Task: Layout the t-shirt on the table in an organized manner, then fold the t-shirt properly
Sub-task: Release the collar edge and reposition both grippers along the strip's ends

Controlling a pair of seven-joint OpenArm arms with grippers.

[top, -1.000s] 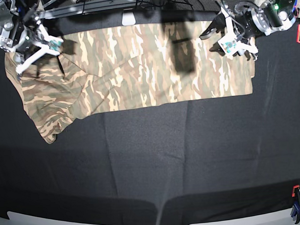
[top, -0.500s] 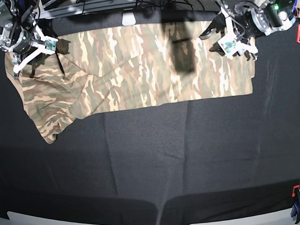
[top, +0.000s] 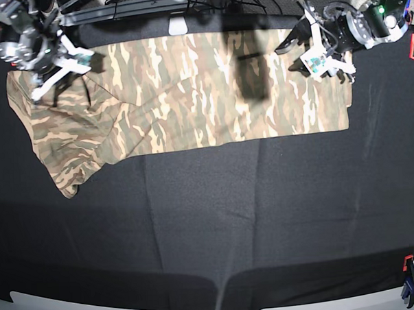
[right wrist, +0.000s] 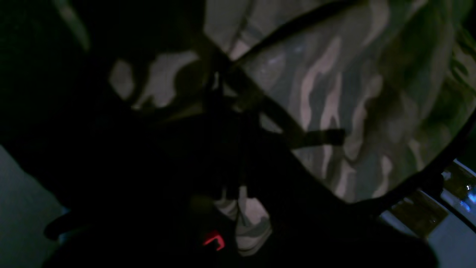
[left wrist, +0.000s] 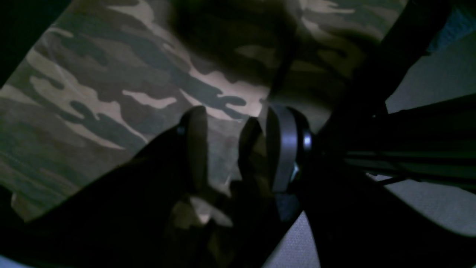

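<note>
The t-shirt point(top: 190, 94) is lying spread along the top of the frame on the table point(top: 217, 223), with its left part bunching into folds at upper left. Right gripper point(top: 55, 69) at upper left is closing fully, in the air above the fabric. Left gripper point(top: 317, 54) at upper right is sitting with jaws apart over the hem edge. Fabric looks light, limp and drapey; best taken by corners or seams, both ends together.

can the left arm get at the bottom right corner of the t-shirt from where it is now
Probably yes. The left claw hovers over the t-shirt at that end, and the corner lies just below it on the black table, with nothing lying between them in the base view.
</note>
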